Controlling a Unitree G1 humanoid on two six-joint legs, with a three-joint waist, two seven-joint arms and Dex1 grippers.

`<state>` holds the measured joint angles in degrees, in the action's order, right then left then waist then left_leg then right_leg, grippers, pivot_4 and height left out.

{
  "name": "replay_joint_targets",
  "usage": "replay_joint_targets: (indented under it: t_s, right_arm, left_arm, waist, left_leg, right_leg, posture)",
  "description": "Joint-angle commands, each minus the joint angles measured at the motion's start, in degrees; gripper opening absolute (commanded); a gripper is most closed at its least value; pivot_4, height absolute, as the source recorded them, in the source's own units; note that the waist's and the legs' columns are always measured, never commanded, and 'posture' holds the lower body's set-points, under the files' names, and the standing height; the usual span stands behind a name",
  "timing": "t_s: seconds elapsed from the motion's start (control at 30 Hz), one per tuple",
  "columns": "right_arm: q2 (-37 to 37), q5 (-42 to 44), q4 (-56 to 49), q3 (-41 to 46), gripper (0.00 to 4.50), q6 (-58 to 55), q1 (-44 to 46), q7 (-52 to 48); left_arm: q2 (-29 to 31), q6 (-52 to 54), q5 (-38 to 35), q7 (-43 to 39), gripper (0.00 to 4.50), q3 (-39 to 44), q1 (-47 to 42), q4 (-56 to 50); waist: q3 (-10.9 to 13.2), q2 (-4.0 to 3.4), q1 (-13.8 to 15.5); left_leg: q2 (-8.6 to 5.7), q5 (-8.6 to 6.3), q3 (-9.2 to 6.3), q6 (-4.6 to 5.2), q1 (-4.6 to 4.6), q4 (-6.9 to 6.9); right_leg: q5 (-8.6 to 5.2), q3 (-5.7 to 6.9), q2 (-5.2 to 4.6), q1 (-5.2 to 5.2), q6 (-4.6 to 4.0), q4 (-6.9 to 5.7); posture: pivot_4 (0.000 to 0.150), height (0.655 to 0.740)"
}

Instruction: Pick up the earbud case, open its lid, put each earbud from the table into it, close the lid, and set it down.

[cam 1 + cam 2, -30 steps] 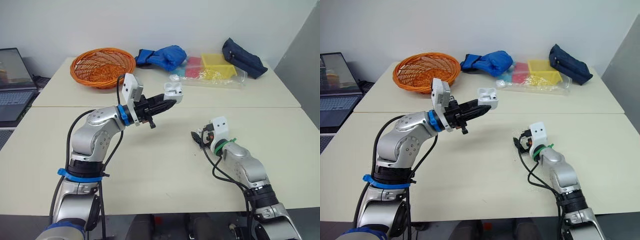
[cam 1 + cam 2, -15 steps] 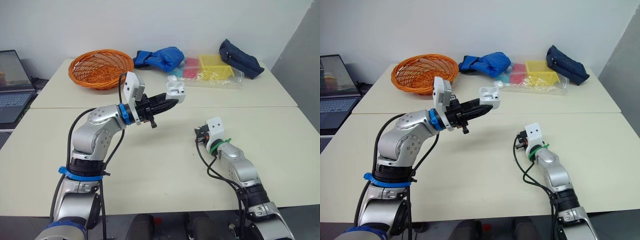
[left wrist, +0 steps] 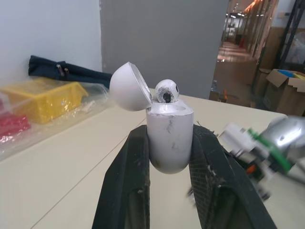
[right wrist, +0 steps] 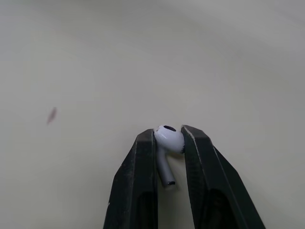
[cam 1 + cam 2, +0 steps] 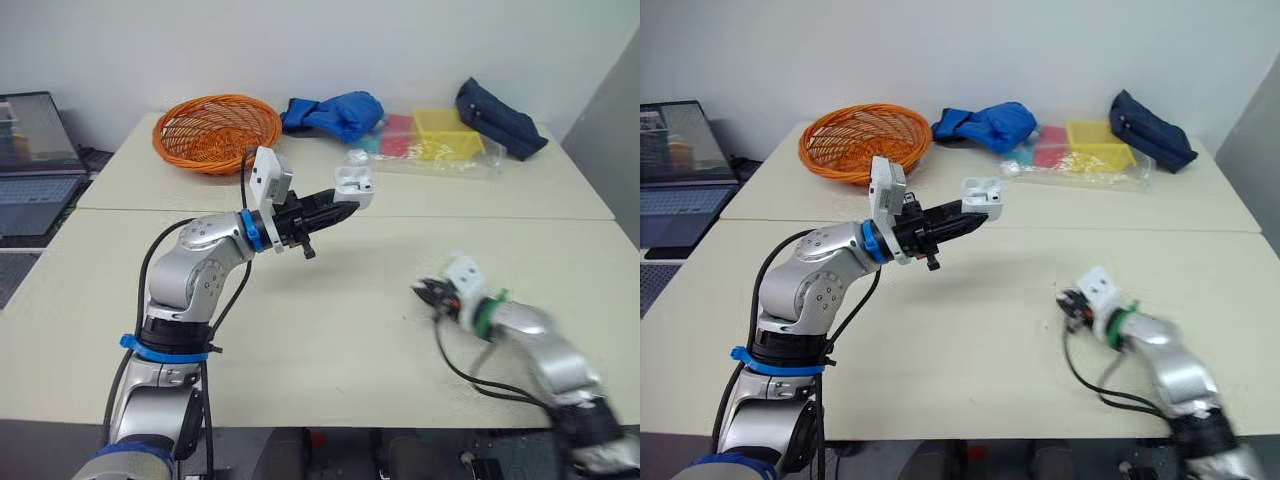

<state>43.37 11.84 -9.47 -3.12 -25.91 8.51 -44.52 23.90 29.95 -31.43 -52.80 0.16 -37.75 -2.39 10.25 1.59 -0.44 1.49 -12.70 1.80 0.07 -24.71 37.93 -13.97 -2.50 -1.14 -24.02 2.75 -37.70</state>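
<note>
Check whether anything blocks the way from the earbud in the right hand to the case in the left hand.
Nothing visible does. The case sits raised in the left hand, lid open, one earbud already seated; between it and the earbud in the right hand is only tabletop.

The left gripper (image 3: 170, 134) clamps the white earbud case (image 3: 169, 145) upright between its fingers, lid (image 3: 127, 87) swung open, one earbud (image 3: 167, 90) seated inside; beyond the fingertips lie a yellow bin (image 3: 40, 98) and navy pouch (image 3: 62, 72)

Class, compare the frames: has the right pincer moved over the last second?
Yes. The right pincer, shut on an earbud, has drawn back from the table seam, toward the robot and to its right.
</note>
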Motion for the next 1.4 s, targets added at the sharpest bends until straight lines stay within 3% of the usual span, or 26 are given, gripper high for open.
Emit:
replay_joint_targets:
  t_s: [0.03, 0.17, 0.23, 0.4, 0.6, 0.83, 1.0, 1.1, 1.23, 1.4]
  right_arm:
    - [7.38, 4.70, -3.97, 5.20, 0.41, -1.38, -1.79, -9.49]
    - [24.72, 4.52, -0.34, 9.45, 0.41, 4.26, -8.99, -26.77]
    - [28.82, 2.68, 4.16, 8.77, 0.41, 9.26, -10.81, -30.59]
    - [25.53, -2.84, 11.68, 3.60, 0.41, 16.35, -6.81, -28.15]
    - [24.35, -3.92, 12.27, 3.33, 0.41, 17.94, -8.62, -28.92]
    - [23.28, -5.10, 13.46, 4.16, 2.81, 19.73, -8.69, -26.89]
    - [25.19, -4.81, 12.99, 5.50, 2.81, 19.24, -10.56, -27.99]
    - [26.64, -3.67, 10.43, 6.04, 2.81, 13.37, -10.90, -28.33]
    - [26.13, 2.59, 3.19, 6.78, 2.81, -7.67, -9.31, -26.90]
    - [25.58, 4.08, 0.79, 6.72, 2.81, -15.50, -8.64, -24.31]
  left_arm:
    - [-0.56, -0.02, -1.10, -0.03, 0.74, 0.07, -0.58, -2.24]
    - [-0.91, -0.65, -0.62, -0.33, 0.74, 0.10, -0.37, -1.68]
    - [-1.37, -0.89, -0.48, -0.24, 0.74, -0.20, -0.08, -1.70]
    - [-1.78, -0.22, -0.73, 0.29, 0.74, -0.42, 0.71, -3.01]
    - [-0.73, 1.29, -1.38, 0.43, 0.74, -0.01, 1.69, -4.55]
    - [-1.11, 1.53, -1.37, 0.62, 0.74, -0.37, 1.19, -4.39]
    - [-1.06, 1.30, -1.07, 0.02, 0.74, -0.40, 0.81, -3.66]
    - [-1.47, 1.20, -1.02, 0.06, 0.74, -0.65, 0.67, -3.64]
    - [-1.62, 1.41, -1.12, 0.18, 0.74, -0.62, 0.97, -4.14]
    - [-1.91, 1.67, -1.38, 0.60, 0.74, -0.43, 0.85, -4.61]
  waist:
    - [0.02, 0.03, -0.04]
    - [0.03, -0.06, -0.01]
    - [0.03, 0.02, 0.02]
    - [0.04, 0.12, -0.92]
    - [0.05, 0.09, -1.08]
    - [0.06, 0.11, -1.06]
    - [0.06, 0.11, -1.02]
    - [0.06, 0.11, -0.84]
    - [0.06, 0.11, -0.86]
    - [0.06, 0.11, -0.87]
  left_leg:
    - [0.02, 0.00, -0.01, 0.00, 0.00, 0.02]
    - [0.06, 0.02, -0.02, 0.01, 0.12, 0.02]
    - [0.06, 0.02, 0.03, 0.01, 0.19, 0.01]
    - [0.08, 0.02, 0.04, 0.01, 0.36, 0.04]
    - [0.12, 0.02, -0.02, 0.00, 0.40, 0.04]
    - [0.12, 0.02, -0.02, -0.01, 0.83, 0.02]
    - [0.12, 0.01, -0.04, -0.01, 0.82, 0.00]
    - [0.10, 0.01, -0.04, -0.01, 0.81, 0.01]
    - [0.12, 0.01, -0.01, -0.01, 0.82, 0.02]
    - [0.13, 0.01, -0.04, -0.01, 0.83, 0.02]
  right_leg:
    - [-0.01, 0.01, 0.02, 0.01, 0.07, 0.01]
    - [0.01, 0.01, 0.13, 0.01, 0.03, -0.14]
    - [-0.02, 0.04, 0.15, 0.04, 0.00, -0.17]
    - [-0.01, -0.02, 0.24, 0.21, -0.06, -0.10]
    - [0.00, -0.01, 0.22, 0.28, -0.03, -0.14]
    - [-0.04, 0.00, 0.13, 0.73, -0.08, -0.06]
    - [-0.03, 0.01, 0.12, 0.74, -0.05, -0.06]
    - [-0.03, 0.01, 0.09, 0.74, -0.03, -0.05]
    - [-0.03, -0.01, 0.07, 0.73, -0.04, -0.06]
    - [-0.05, 0.02, 0.08, 0.73, -0.08, -0.08]
  posture:
    - [0.150, 0.7400]
    - [0.150, 0.7400]
    - [0.150, 0.7400]
    - [0.150, 0.7400]
    - [0.150, 0.7400]
    - [0.150, 0.7400]
    - [0.150, 0.7400]
    - [0.150, 0.7400]
    - [0.150, 0.7400]
    - [0.150, 0.7400]
